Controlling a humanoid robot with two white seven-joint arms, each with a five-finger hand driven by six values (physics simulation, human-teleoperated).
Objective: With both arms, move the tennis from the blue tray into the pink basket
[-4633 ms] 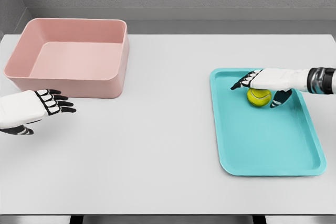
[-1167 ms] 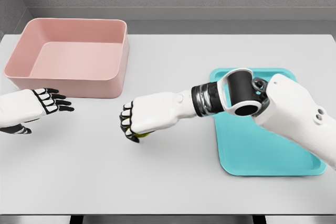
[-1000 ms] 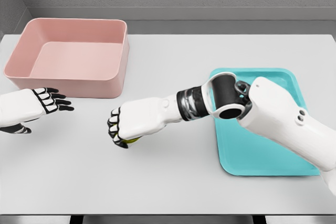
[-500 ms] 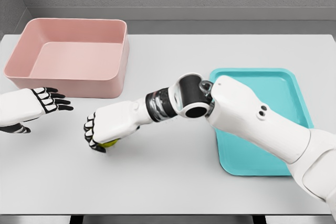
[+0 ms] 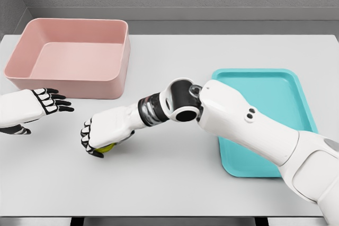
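Observation:
My right hand (image 5: 97,137) reaches far across the table to the left, curled around the yellow-green tennis ball (image 5: 107,147); only a sliver of the ball shows under the fingers. It hovers low over the table, in front of the pink basket (image 5: 74,56). My left hand (image 5: 39,104) rests at the left edge with its fingers spread, a short gap left of the right hand. The blue tray (image 5: 265,86) at the right is partly covered by my right arm and holds nothing that I can see.
The grey table (image 5: 169,51) runs back to a wall behind. My right forearm and elbow (image 5: 183,107) lie diagonally across the table's middle.
My right hand carried the ball off the tray and leftward across the table, slowing and sinking slightly in the last half second. The left hand stayed put.

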